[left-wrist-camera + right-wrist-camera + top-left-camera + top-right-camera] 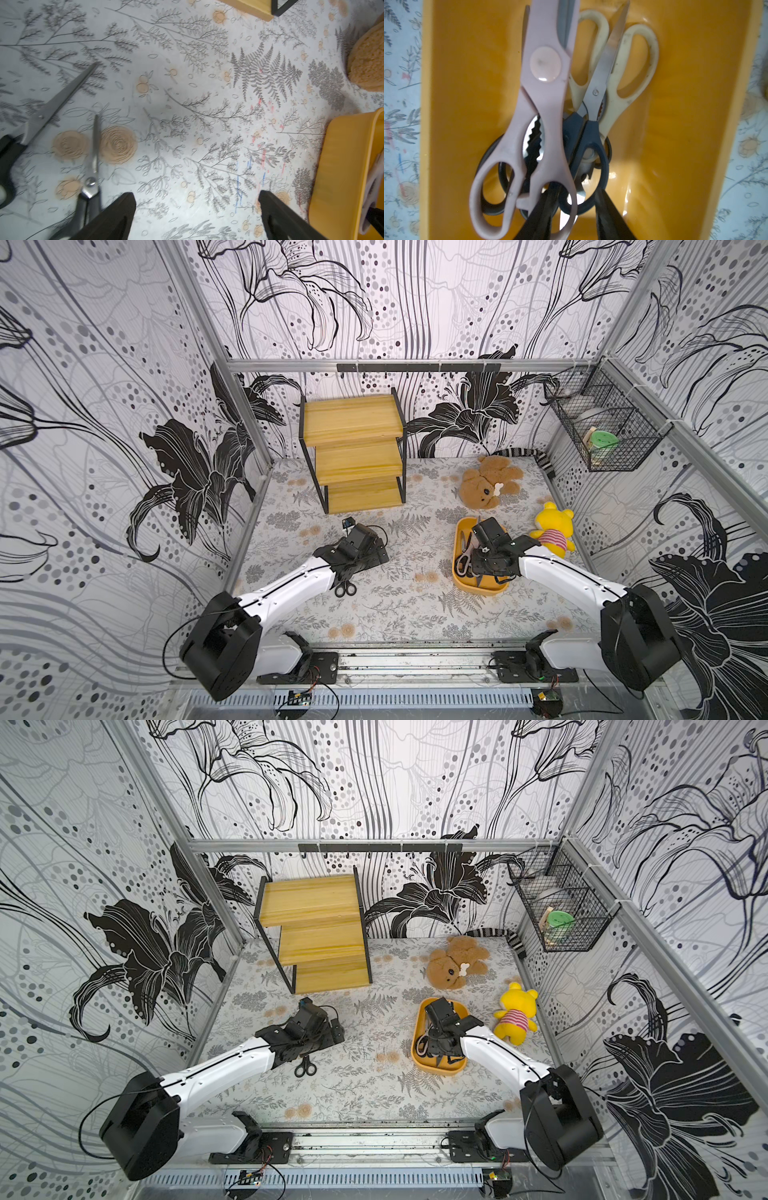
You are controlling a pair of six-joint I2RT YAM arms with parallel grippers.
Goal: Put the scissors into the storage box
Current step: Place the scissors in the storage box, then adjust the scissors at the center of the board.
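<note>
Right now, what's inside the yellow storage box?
Pale pink scissors lie on top, beside cream shears and a blue-handled pair. Black handles show underneath; how many pairs lie there is covered.

right gripper over storage box; black scissors beside left arm.

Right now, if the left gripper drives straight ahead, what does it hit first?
Probably the bare table: the left gripper aims between the scissors and the yellow box, touching neither. Depth is unclear.

Scissors piled in the storage box, loose pairs on the table to its left, shelf at the back
</note>
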